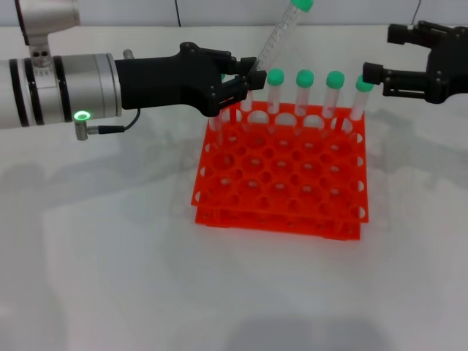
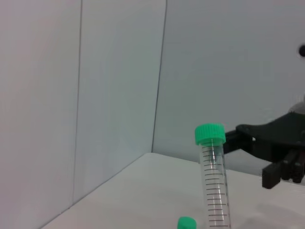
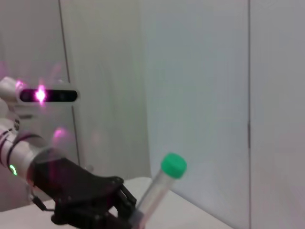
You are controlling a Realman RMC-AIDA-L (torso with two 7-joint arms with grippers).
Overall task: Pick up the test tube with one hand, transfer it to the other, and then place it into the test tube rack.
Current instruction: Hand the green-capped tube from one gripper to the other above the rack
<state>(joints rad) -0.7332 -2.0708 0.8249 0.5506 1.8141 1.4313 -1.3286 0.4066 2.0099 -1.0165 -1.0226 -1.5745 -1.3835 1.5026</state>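
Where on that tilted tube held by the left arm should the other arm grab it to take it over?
Probably the bare upper stretch of the test tube, just under its green cap. The left gripper is clamped on the lower part, above the back-left corner of the test tube rack. The tube leans up toward the right, so the right gripper, open beside the rack, would best come in sideways from that side.
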